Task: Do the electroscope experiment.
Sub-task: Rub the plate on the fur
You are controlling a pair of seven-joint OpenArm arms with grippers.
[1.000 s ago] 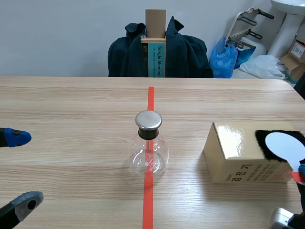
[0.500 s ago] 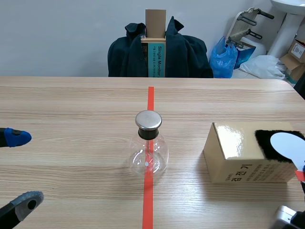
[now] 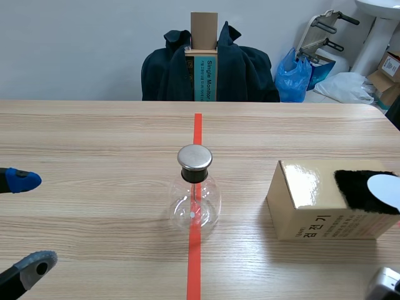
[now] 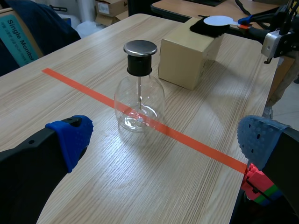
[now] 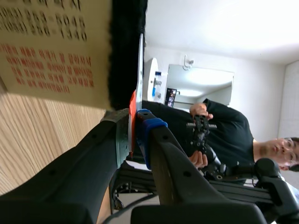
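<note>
Pinching the red handle of the white paddle (image 3: 386, 189) with the right gripper (image 5: 133, 125), fingers squeezed tight on it, with its disc flat on the black fur pad (image 3: 355, 187) atop the cardboard box (image 3: 309, 203) by the bench's (image 3: 94, 137) right edge. Holding the left gripper (image 4: 163, 137) wide open on nothing, down near the left edge. Spotting the electroscope flask (image 3: 194, 197) upright mid-bench on the orange tape (image 3: 198, 128), well apart from both.

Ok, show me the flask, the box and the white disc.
flask (image 3: 194, 203), scene view, on its glass bulb.
box (image 3: 305, 185), scene view, on its bare top face.
white disc (image 3: 385, 190), scene view, on its flat face.
</note>
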